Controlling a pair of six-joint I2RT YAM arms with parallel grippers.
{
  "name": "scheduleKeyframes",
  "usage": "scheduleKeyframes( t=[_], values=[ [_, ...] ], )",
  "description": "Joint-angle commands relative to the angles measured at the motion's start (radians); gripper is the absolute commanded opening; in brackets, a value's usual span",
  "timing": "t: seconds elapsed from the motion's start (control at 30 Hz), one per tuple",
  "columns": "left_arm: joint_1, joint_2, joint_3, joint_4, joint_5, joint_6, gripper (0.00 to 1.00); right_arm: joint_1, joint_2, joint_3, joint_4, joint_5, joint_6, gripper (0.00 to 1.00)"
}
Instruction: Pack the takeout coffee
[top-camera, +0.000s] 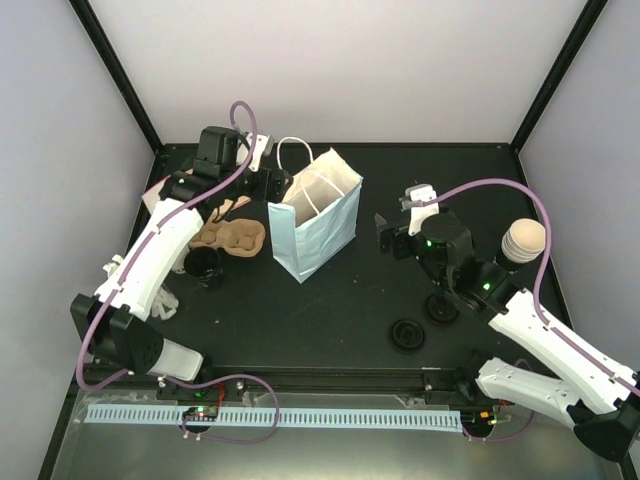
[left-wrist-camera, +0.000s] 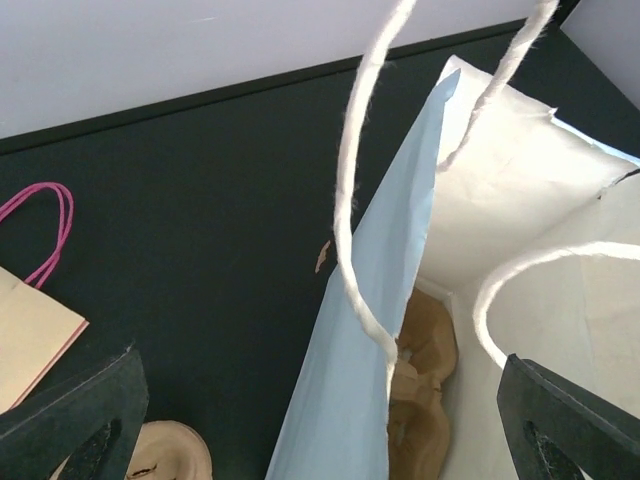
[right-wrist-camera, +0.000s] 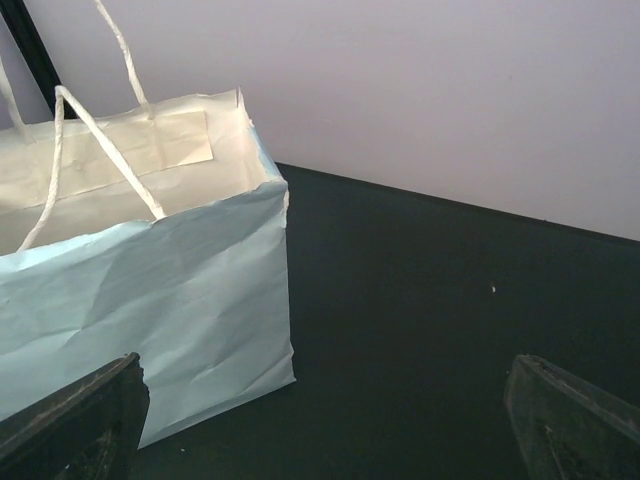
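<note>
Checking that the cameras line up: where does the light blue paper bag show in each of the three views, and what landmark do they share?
Top external: the bag stands just left of centre, mouth open.
Left wrist: the bag fills the right half, seen from above its rim.
Right wrist: the bag sits at the left, a blue wall facing the camera.
Shared landmark: the black table under it.

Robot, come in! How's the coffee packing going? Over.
Left gripper, right gripper: jaws open, empty. Cardboard carrier inside upright blue bag. Black cup on table, unpacked. Left gripper over bag's rim.
</note>
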Motion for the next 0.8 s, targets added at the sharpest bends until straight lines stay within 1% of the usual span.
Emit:
scheduleKeyframes(
  t=[0.0,0.1,0.27,0.33,0.7,0.77],
  values=[
    [0.005,0.040,0.078,-0.058,0.032,0.033,0.97,0.001,0.015,0.040,-0.026,-0.017,-0.001,1.00],
    [0.005,0.058,0.086,-0.063,0.052,0.035,0.94,0.002,0.019,0.042,-0.027,-0.020,0.002,1.00],
    [0.003,0.093,0.118,-0.079,0.074,0.031,0.80,0.002,0.025,0.039,-0.025,-0.023,0.007,1.00],
    [0.003,0.107,0.130,-0.087,0.083,0.031,0.77,0.002,0.025,0.039,-0.025,-0.024,0.007,1.00],
    [0.002,0.157,0.185,-0.145,0.094,0.058,0.75,0.001,0.027,0.048,-0.040,-0.063,0.011,1.00],
    [0.002,0.162,0.186,-0.149,0.097,0.063,0.74,0.001,0.030,0.049,-0.045,-0.074,0.014,1.00]
  ],
)
